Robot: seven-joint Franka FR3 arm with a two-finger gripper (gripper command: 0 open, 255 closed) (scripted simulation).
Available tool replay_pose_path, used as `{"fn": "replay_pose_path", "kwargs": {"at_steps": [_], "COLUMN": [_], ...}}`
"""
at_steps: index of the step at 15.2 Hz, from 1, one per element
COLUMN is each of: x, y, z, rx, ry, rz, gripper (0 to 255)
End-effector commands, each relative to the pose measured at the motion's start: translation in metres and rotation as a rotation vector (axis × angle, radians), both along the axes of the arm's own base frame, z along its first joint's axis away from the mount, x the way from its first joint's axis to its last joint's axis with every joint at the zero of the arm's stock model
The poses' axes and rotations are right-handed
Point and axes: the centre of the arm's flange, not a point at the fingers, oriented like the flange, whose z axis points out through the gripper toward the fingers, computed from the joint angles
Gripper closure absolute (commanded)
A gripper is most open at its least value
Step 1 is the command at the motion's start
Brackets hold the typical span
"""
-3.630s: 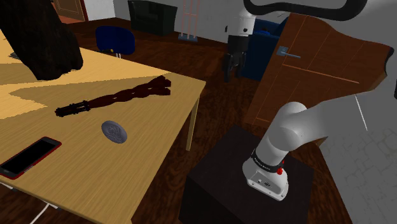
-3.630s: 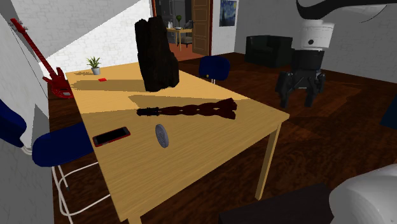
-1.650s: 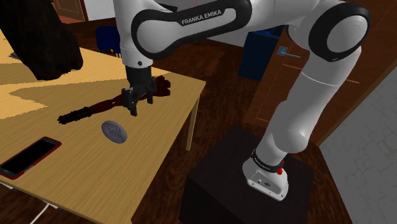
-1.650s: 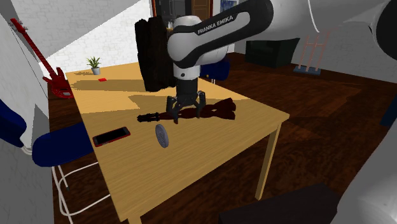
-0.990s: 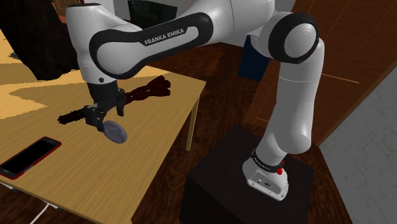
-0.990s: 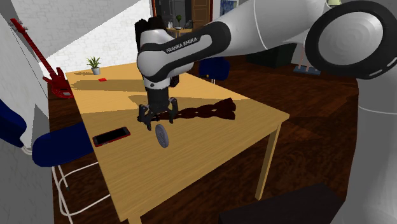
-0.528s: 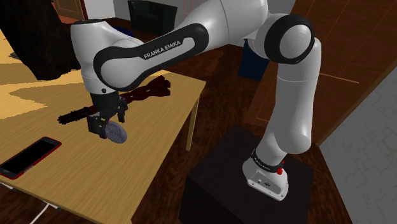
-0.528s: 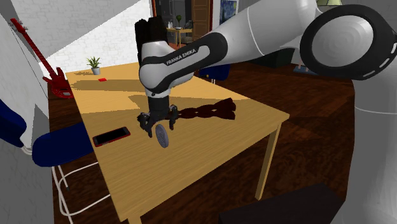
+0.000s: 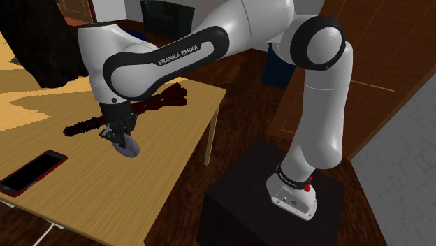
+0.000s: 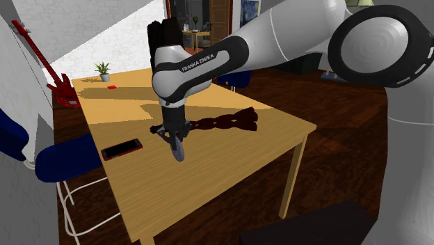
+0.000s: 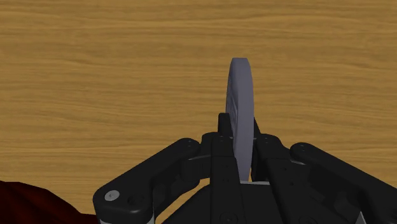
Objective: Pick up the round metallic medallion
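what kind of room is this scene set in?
Probably a living or dining room in a house: a wooden table with a small potted plant on it, a red electric guitar leaning against the wall, and a dark wood floor.

Medallion (image 9: 129,149) on the table (image 9: 91,189), mid-left in the shoulder view, phone (image 9: 31,172) lower left, braided thing (image 9: 166,98) just above.

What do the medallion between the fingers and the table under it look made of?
The medallion is plain bluish grey with a dull finish and no glint. It may be metal, but the look leaves that open. The table looks like light wood, matt, with streaky grain lines across it.
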Motion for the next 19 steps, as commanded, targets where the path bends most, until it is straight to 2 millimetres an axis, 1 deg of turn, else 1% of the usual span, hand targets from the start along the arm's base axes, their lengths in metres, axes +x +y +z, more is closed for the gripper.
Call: {"fn": "replay_pose_path", "kwargs": {"at_steps": [1,2,17,19], "x": [0.000,0.001,0.001,0.001], "y": [0.000,0.000,0.000,0.000], "z": [0.000,0.000,0.079,0.080], "rx": [0.000,0.000,0.000,0.000], "ry": [0.000,0.000,0.000,0.000], "rz": [0.000,0.000,0.000,0.000], "gripper": [255,255,255,255]}}
